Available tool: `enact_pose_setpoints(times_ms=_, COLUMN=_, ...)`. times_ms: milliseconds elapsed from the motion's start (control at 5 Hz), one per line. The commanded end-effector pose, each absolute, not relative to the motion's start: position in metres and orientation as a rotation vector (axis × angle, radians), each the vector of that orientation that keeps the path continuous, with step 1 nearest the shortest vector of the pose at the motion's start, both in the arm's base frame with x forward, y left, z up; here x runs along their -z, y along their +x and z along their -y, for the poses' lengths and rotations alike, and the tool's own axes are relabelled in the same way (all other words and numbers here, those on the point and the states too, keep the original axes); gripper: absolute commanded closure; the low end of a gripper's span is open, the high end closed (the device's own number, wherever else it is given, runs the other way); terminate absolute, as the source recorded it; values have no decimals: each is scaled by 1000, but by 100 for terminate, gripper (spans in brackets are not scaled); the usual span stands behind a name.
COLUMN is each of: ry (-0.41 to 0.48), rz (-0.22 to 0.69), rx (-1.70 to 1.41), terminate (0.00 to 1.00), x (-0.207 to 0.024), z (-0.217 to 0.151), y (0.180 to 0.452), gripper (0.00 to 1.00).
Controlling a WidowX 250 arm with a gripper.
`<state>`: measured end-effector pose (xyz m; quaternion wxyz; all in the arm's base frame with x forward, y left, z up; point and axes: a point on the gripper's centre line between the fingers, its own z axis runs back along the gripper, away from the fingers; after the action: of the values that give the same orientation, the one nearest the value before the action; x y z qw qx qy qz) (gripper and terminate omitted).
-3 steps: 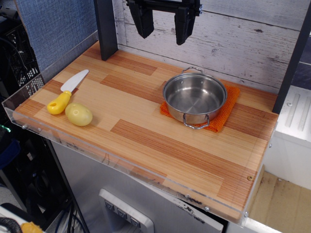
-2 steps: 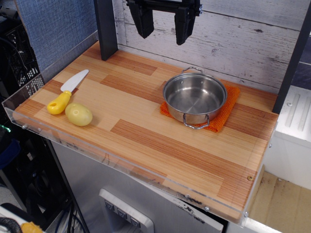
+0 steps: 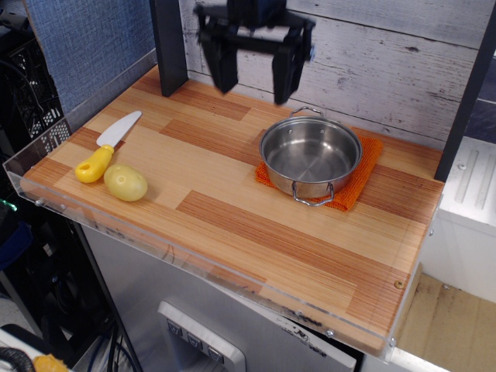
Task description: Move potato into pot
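The potato [image 3: 125, 183], a smooth pale yellow oval lump, lies on the wooden table near its front left edge. The pot [image 3: 311, 154], shallow shiny steel with two wire loop handles, stands empty on an orange cloth at the back right. My gripper [image 3: 253, 87] hangs open and empty high above the back of the table, to the left of the pot and far from the potato. Its two black fingers [image 3: 222, 66] point down.
A toy knife [image 3: 108, 146] with a white blade and bright yellow handle lies just behind the potato. An orange cloth [image 3: 363, 176] lies under the pot. A dark post [image 3: 169, 46] stands at the back left. A clear plastic lip [image 3: 46, 147] edges the table's left and front.
My gripper has come down and moved slightly left; it is blurred by motion. It stays open. The potato, knife and pot have not moved.
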<state>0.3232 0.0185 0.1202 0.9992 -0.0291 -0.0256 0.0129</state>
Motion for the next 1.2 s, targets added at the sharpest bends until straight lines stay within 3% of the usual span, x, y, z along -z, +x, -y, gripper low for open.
enact_pose_setpoints(times_ms=0, ry=-37, rz=79, rx=-31, terminate=0, x=-127, z=-24, y=285, gripper=0)
enact_pose_setpoints(times_ms=400, ry=0, rz=75, rx=-94, terminate=0, x=-103, z=-42, y=256, gripper=0)
enact_pose_setpoints(times_ms=1000, ry=14, rz=101, rx=-274, terminate=0, x=-78, z=-104, y=262, gripper=0)
